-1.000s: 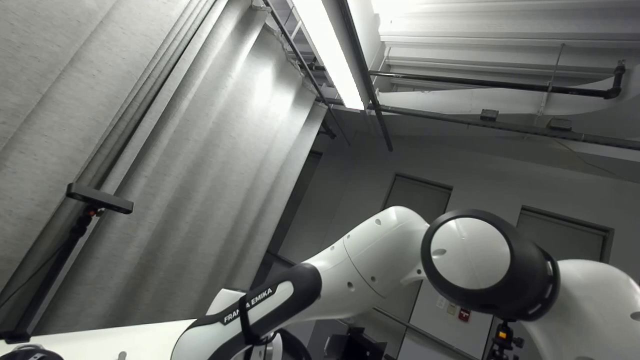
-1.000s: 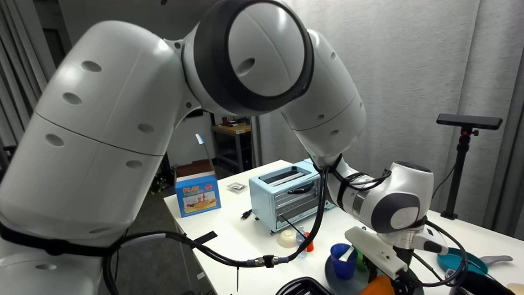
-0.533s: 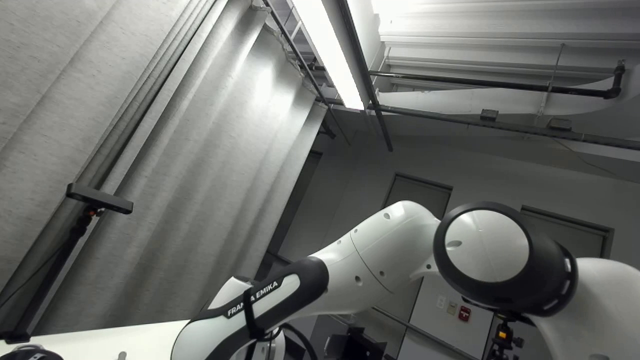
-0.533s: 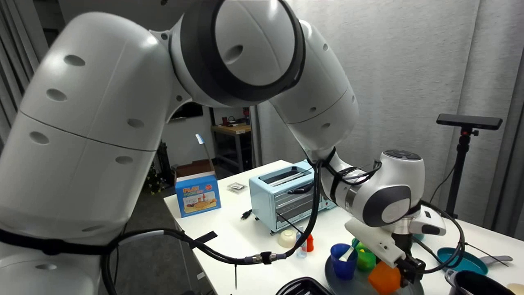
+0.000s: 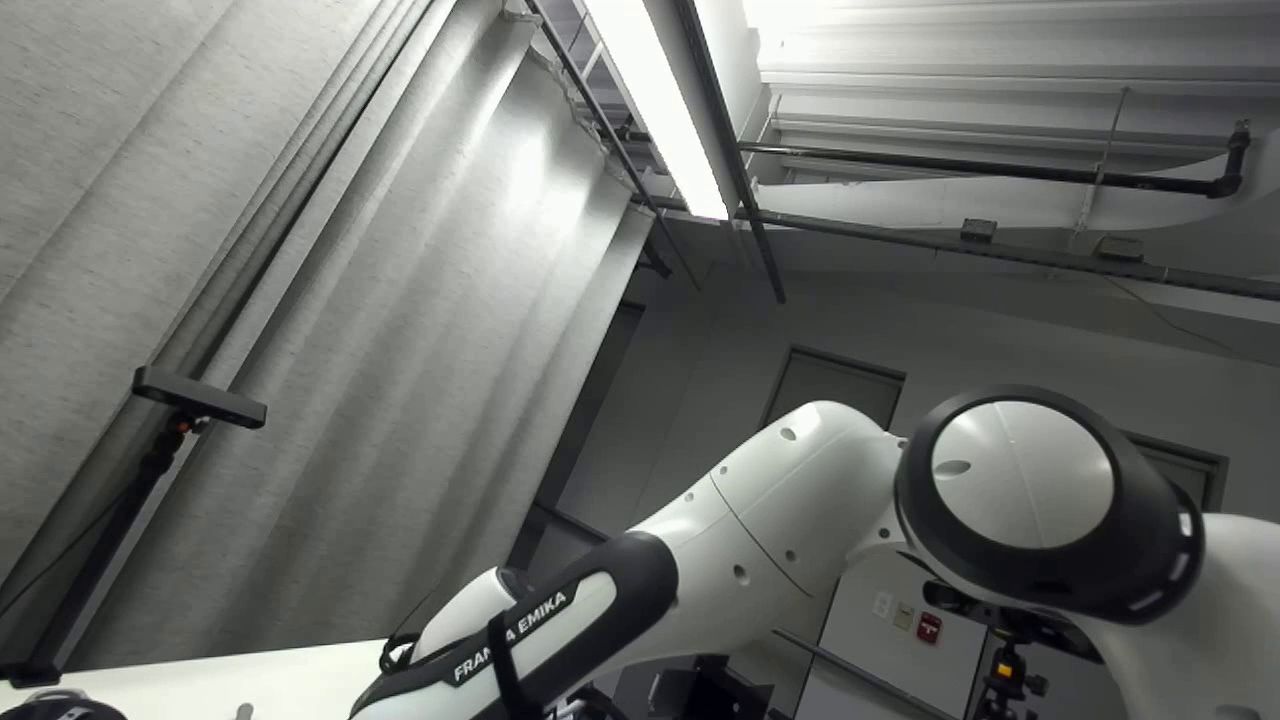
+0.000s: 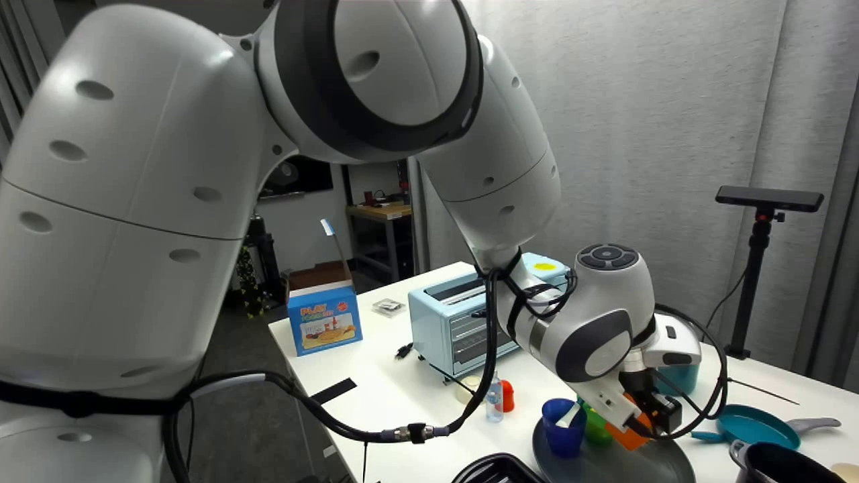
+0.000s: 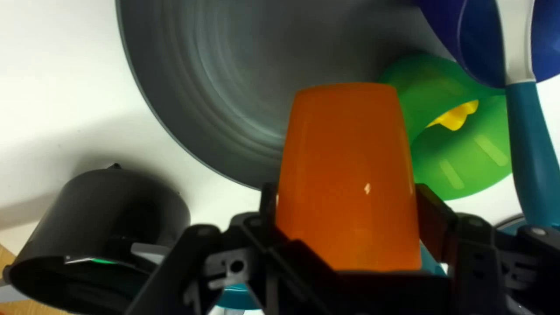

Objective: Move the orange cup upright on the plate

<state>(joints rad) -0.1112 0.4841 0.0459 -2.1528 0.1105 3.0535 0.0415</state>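
My gripper is shut on the orange cup, with a dark finger pressed on each side of it. The cup's length runs along the fingers and its opening does not show. In an exterior view the orange cup looks tilted and hangs above the far part of the dark grey plate, with the gripper at its right. The grey plate also fills the upper part of the wrist view. The plate and cup do not show in an exterior view where the arm covers the lower part.
A blue cup with a teal-handled utensil and a green cup with something yellow inside stand at the plate's side. A black pot, teal pan, black tray, bottle and toaster oven stand around.
The gripper has risen with the orange cup in it, lifting it away from the plate, and the hand has tilted. The upper arm has swung back. The other objects have not moved.
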